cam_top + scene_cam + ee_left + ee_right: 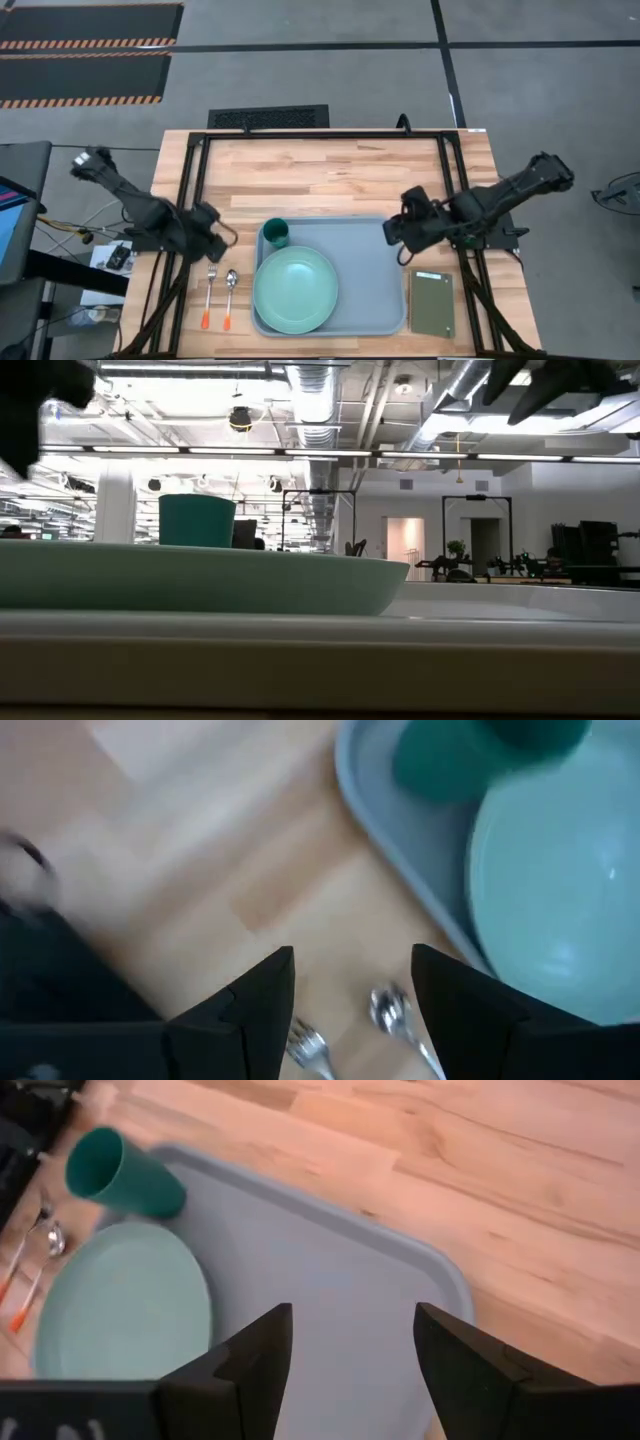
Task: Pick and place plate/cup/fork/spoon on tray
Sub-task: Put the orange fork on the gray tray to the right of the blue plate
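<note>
The mint-green plate point(295, 289) lies on the left half of the pale blue-grey tray point(375, 290). The dark green cup point(276, 235) stands upright in the tray's far left corner. The fork point(210, 295) and the spoon point(229, 297) lie side by side on the wood left of the tray, orange tips toward the near edge. My left gripper point(222, 243) is open and empty above the table, just beyond the fork and spoon point(395, 1010). My right gripper point(392, 232) is open and empty over the tray's far right corner point(440, 1270).
A small olive-green pad point(432, 303) lies on the wood right of the tray. A black frame point(320, 137) runs around the table's far edge and sides. Bare wood point(320, 180) lies beyond the tray.
</note>
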